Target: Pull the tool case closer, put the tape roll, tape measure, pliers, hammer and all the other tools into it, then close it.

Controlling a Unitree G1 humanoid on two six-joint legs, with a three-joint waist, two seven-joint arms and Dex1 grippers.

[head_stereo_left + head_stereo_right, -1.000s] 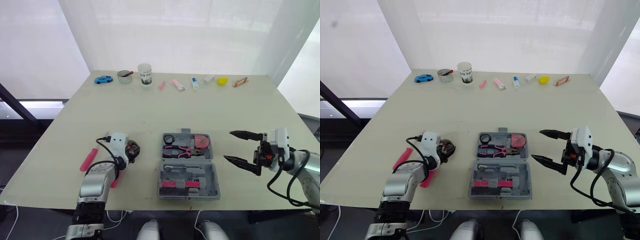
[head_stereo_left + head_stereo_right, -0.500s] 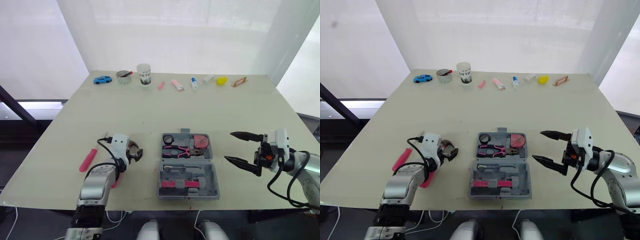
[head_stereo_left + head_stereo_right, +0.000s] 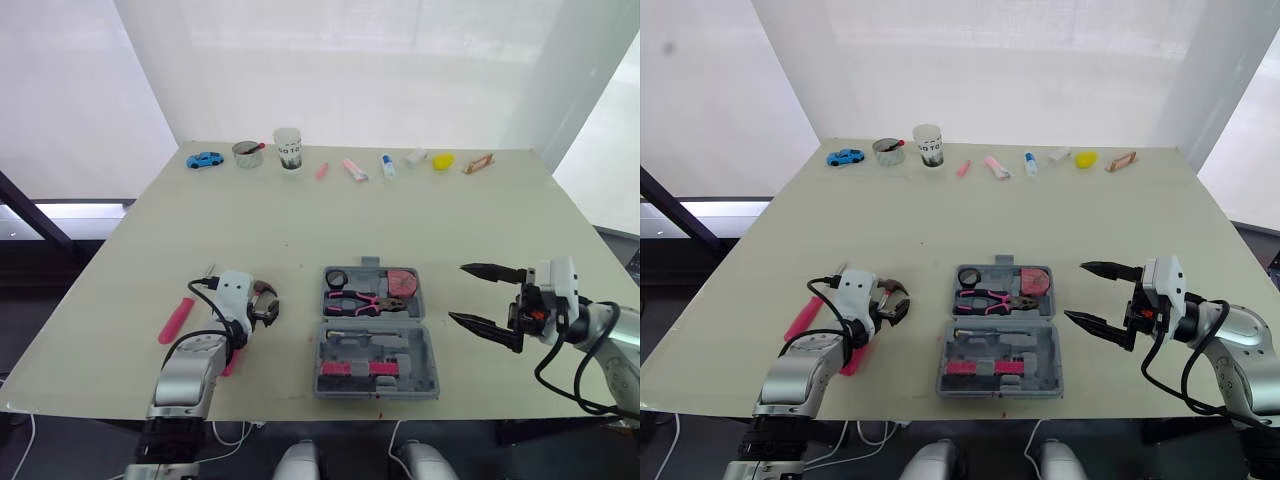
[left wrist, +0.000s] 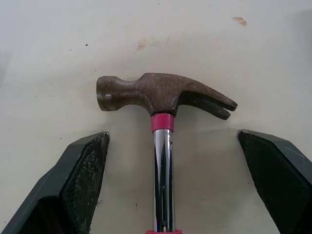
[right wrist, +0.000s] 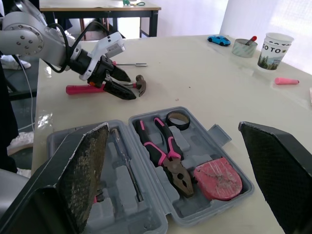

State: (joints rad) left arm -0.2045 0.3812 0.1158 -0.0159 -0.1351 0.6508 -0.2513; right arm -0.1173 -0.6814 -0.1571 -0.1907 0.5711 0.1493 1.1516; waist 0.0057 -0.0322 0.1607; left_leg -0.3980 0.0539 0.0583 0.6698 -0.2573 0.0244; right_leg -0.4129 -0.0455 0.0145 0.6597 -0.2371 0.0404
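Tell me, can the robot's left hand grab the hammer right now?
Probably yes. The left gripper is open and straddles the shaft of the hammer just below its head, with nothing else in the gap.

light: bright, diffuse | source: backlit curtain [image 3: 350, 70] behind table [image 3: 300, 230] | shadows: faint

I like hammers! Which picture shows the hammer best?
The left wrist view. The hammer lies close up inside the open left gripper, with its brown head and shiny shaft plain to see. In the eye views that gripper hides most of it. The right wrist view shows it small, beside that gripper.
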